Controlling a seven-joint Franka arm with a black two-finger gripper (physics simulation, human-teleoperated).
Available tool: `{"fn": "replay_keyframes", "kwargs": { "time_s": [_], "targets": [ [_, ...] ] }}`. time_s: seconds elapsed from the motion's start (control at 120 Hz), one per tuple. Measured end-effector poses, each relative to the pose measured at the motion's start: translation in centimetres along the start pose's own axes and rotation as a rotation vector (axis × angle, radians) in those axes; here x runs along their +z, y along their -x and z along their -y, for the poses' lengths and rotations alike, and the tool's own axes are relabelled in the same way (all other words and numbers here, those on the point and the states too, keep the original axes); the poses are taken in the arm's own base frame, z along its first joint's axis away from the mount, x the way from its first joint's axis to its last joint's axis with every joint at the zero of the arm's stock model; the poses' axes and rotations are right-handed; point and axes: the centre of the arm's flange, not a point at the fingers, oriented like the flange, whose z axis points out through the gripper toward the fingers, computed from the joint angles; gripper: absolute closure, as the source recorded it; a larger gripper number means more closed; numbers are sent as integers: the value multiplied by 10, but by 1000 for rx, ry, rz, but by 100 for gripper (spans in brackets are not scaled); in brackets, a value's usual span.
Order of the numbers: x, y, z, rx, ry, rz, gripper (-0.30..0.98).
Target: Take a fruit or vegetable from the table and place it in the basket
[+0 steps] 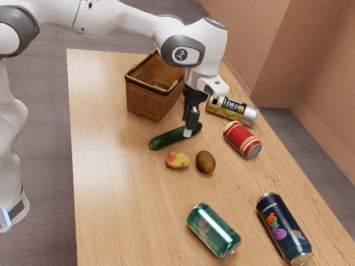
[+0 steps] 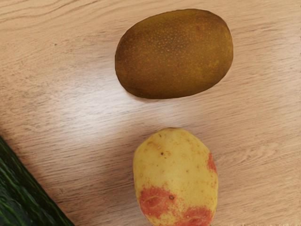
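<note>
Because table (image 1: 105, 194) is presumably laid for drop-in from above, basket (image 1: 147, 98) is set mouth-up at exterior view's ten o'clock from gripper (image 1: 189, 132), whose spread cannot be told. Cucumber (image 1: 168, 138) is rested near eight, kiwi (image 1: 205, 162) at five, potato (image 1: 177, 160) at seven, gaps probably left for grasping.

The wooden table (image 1: 111, 183) carries a basket (image 1: 145, 101), cucumber (image 1: 166, 139), potato (image 1: 177, 160), kiwi (image 1: 205, 162) and four cans (image 1: 213, 230).

Brown kiwi (image 2: 174, 54), blotched potato (image 2: 176, 172), green cucumber (image 1: 166, 138), on table (image 1: 111, 194); upright wicker basket (image 1: 145, 102)
</note>
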Motion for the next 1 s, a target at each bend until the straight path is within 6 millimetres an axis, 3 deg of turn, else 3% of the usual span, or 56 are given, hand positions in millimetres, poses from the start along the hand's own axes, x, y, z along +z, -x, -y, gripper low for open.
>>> {"fn": "replay_keyframes", "kwargs": {
  "time_s": [0.067, 0.183, 0.308, 0.35, 0.442, 0.517, 0.617, 0.708, 0.792, 1.0],
  "targets": [
    [8, -3, -6, 12, -16, 24, 2],
    [41, -13, -11, 18, -37, 94, 2],
    [54, -17, -18, 27, -46, 118, 2],
    [52, -19, -21, 31, -49, 112, 2],
    [16, -29, -28, 42, -63, 59, 2],
    [8, -30, -34, 50, -69, 61, 2],
    [12, -24, -41, 59, -67, 80, 2],
    [30, -14, -46, 68, -61, 89, 2],
    [52, -8, -41, 59, -58, 87, 2],
    [68, 2, -3, -13, -59, 14, 2]
  ]
}}
